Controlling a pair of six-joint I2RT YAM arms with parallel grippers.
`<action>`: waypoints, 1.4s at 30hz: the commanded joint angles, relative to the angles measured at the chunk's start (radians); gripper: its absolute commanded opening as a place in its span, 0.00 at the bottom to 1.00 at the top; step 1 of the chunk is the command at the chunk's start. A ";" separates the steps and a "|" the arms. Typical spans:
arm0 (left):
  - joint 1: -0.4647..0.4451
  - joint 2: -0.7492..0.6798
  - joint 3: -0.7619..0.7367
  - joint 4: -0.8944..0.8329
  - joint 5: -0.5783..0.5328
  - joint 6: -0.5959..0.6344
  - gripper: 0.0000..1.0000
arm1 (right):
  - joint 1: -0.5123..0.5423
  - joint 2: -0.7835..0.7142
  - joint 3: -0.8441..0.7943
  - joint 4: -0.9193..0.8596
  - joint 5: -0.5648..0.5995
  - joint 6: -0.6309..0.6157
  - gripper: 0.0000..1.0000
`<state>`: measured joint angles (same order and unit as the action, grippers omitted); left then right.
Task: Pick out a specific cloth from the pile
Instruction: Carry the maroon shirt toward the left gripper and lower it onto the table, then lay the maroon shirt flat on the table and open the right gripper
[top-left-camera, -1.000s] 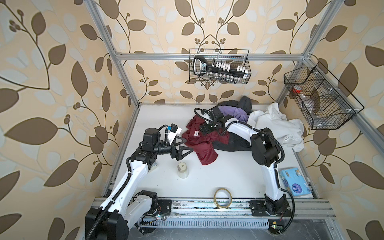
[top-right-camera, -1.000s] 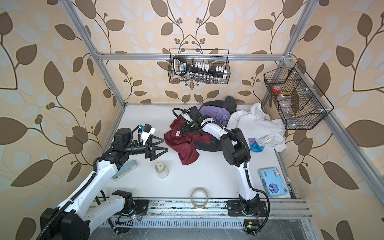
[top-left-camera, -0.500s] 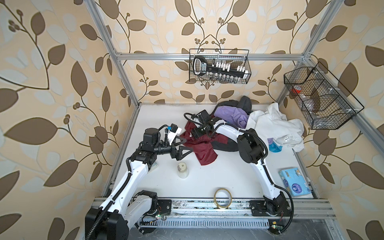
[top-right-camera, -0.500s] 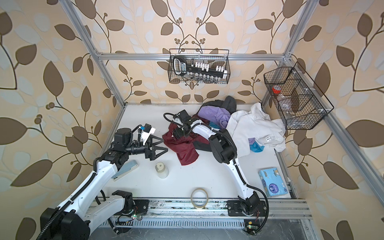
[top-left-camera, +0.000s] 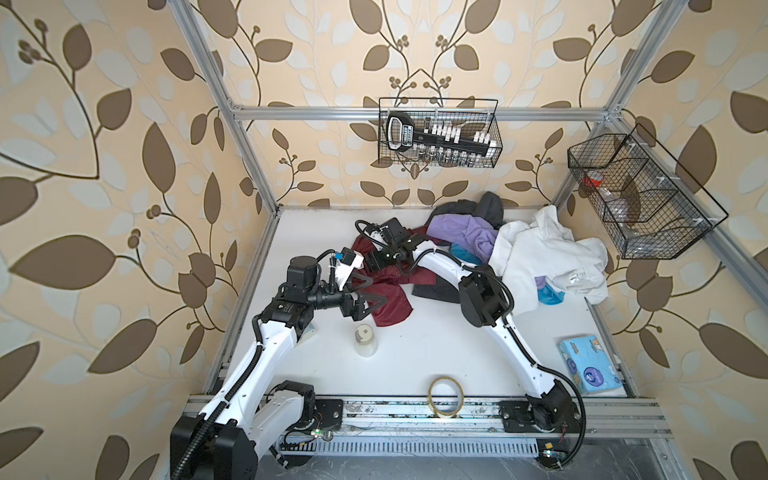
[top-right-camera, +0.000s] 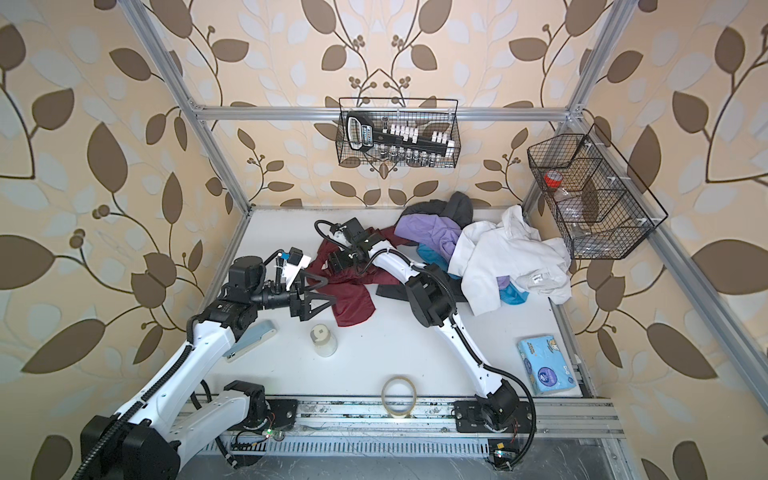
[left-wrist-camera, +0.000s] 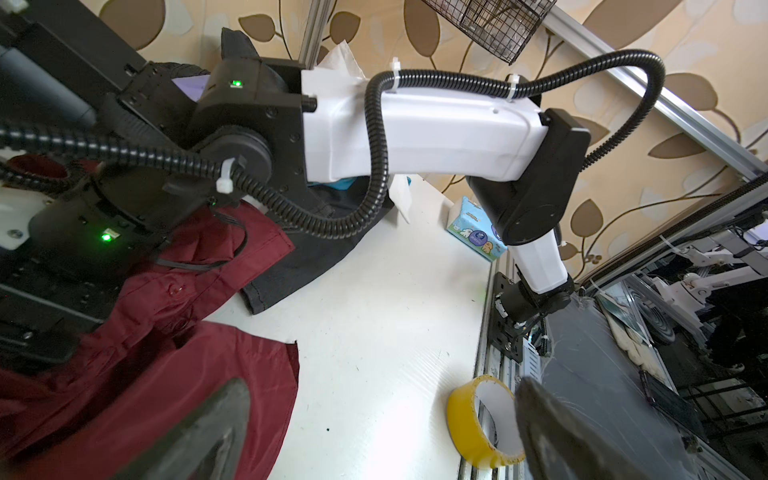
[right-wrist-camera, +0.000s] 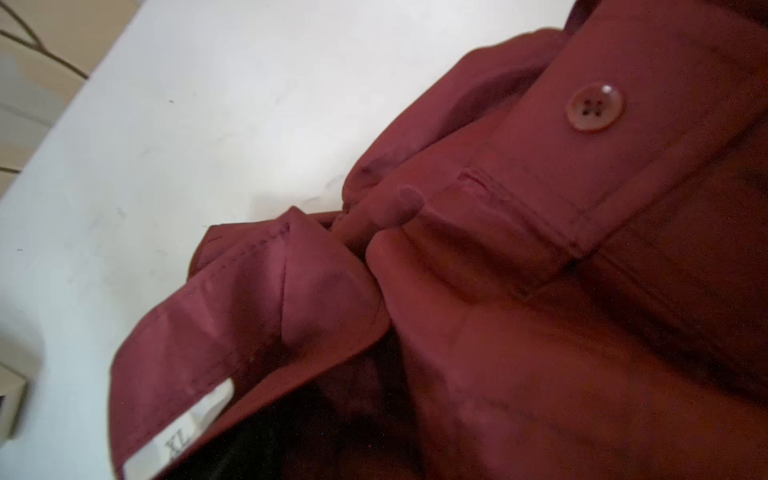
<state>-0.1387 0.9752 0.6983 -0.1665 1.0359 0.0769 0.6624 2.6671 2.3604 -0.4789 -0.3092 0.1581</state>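
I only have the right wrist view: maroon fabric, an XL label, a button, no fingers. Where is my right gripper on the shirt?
Observer: In both top views the right gripper is down at the far-left end of the maroon shirt, left of the pile. I can't tell whether it is gripping.
Operator: Is the shirt clear of the pile?
Observer: No. Its right edge lies on the dark grey garment, and the right arm crosses above both.
Operator: And the other arm?
Observer: The left gripper is open at the shirt's near-left edge, with nothing between its fingers.
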 joint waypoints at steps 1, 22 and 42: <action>-0.009 -0.002 0.013 -0.008 -0.008 0.024 0.99 | 0.018 0.059 -0.007 0.055 -0.158 0.068 0.76; -0.009 0.009 0.018 -0.022 -0.040 0.037 0.99 | 0.063 0.238 0.128 0.745 -0.468 0.440 0.70; -0.009 0.036 0.033 -0.036 -0.066 0.043 0.99 | 0.080 0.281 0.186 0.913 -0.330 0.280 0.82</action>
<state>-0.1387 1.0111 0.6987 -0.2020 0.9699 0.0990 0.7479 2.9173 2.5156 0.3866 -0.6800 0.4831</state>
